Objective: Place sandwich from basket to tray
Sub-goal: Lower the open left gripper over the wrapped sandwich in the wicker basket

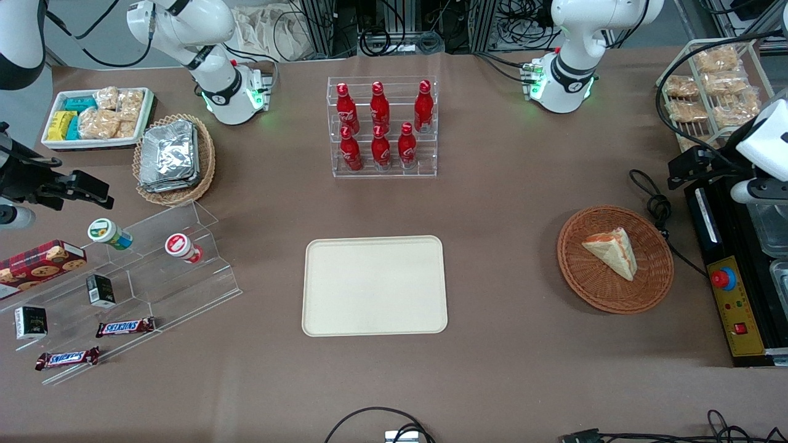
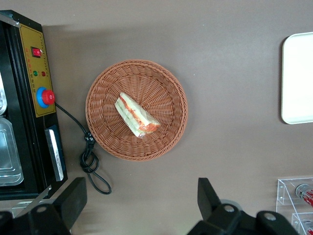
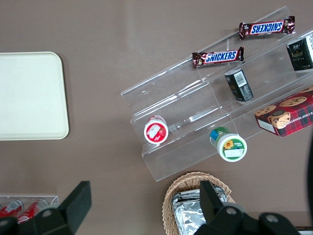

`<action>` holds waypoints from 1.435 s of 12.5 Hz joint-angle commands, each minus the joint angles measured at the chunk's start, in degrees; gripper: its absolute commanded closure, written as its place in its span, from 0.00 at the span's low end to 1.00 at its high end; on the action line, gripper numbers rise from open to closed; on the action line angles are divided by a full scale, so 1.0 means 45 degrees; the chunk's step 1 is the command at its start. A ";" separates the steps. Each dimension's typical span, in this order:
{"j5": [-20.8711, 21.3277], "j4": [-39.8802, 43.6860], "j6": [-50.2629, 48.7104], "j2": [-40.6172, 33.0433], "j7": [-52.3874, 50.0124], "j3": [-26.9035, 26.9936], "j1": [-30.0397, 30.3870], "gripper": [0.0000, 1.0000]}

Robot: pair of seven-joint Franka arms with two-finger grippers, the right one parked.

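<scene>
Inside the basket [image 2: 137, 109] the sandwich [image 2: 137, 115] is lying untouched, so nothing is done yet: lifting and carrying it to the bare tray [image 1: 374, 285] is all remaining. High above the tabletop [image 1: 505, 203], the gripper [image 2: 139, 203] is hovering, fingers [image 2: 209, 196] spread apart and empty, directly over the basket.

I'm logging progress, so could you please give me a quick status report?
End effector open, high above the table, holding nothing. Sandwich in basket, untouched. Tray bare. Nothing in the way.
</scene>
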 commanded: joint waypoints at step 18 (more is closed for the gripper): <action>0.0991 -0.8548 0.9308 0.0018 -0.7600 0.0148 0.0532 0.00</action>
